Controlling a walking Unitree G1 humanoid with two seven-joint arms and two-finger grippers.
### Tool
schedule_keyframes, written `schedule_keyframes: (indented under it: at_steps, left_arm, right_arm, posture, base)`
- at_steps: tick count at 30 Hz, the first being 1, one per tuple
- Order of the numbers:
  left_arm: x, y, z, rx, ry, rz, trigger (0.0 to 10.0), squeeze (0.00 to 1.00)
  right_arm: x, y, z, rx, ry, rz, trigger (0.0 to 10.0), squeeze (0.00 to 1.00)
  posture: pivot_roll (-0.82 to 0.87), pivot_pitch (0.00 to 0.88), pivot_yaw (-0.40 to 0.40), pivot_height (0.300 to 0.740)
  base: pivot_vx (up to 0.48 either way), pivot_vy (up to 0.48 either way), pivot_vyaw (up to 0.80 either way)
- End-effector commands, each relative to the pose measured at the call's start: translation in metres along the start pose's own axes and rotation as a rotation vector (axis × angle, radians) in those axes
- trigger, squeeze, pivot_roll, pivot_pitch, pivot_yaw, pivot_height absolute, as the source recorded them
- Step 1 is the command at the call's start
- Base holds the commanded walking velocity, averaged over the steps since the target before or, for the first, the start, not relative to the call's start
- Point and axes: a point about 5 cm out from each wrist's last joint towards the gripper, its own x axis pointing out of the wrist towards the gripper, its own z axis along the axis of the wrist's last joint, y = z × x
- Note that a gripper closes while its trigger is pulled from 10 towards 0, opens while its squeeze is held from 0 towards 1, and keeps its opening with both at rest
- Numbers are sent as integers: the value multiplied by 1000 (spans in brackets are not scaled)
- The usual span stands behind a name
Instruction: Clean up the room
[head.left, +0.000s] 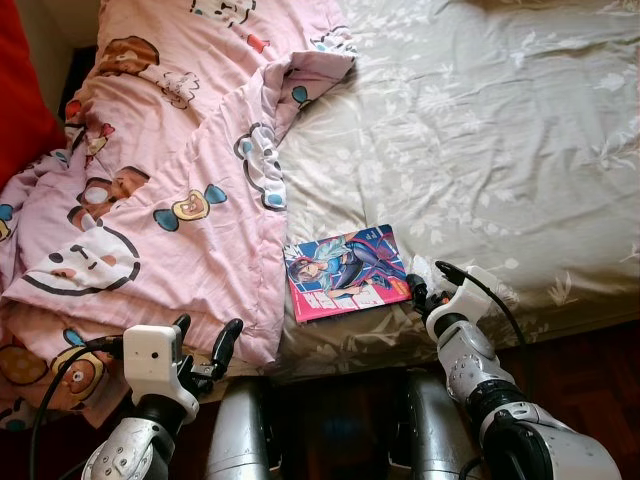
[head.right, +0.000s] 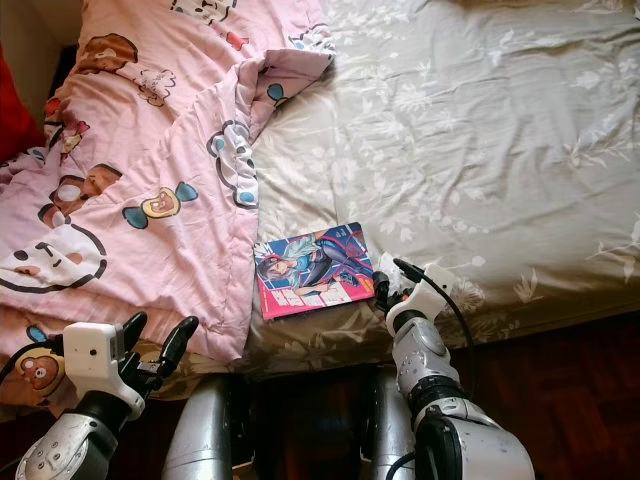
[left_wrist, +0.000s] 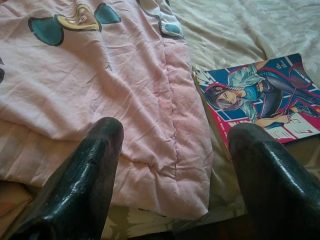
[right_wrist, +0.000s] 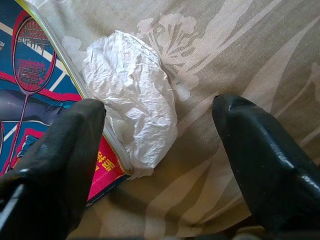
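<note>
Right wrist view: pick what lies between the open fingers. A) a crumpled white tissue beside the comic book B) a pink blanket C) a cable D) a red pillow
A: the right gripper is open over a crumpled white tissue that lies on the grey bedsheet, right against the edge of the comic book.

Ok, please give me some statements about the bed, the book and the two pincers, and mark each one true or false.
1. The comic book lies on the grey bedsheet. True.
2. The right pincer is shut on the book. False: it is open, over a crumpled white tissue.
3. The tissue lies beside the book's edge. True.
4. The pink quilt covers the book. False: it lies beside it.
5. The left pincer is open. True.
</note>
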Motion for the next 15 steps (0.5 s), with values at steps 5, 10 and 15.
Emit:
schedule_keyframes:
  at_steps: [5, 10, 15]
  left_arm:
    - [-7, 1, -2, -10, 24, 5, 10000, 0]
    - [-8, 2, -2, -10, 31, 12, 10000, 0]
    - [-8, 2, -2, -11, 32, 14, 10000, 0]
  right_arm:
    - [-1, -1, -10, 15, 55, -2, 10000, 0]
    - [0, 14, -9, 4, 49, 108, 10000, 0]
    - [0, 13, -12, 1, 64, 92, 10000, 0]
  posture:
    - [140, 342, 38, 595]
    - [141, 345, 39, 595]
    - [140, 342, 38, 595]
  base:
    - [0, 0, 0]
    - [0, 0, 0]
    - [0, 0, 0]
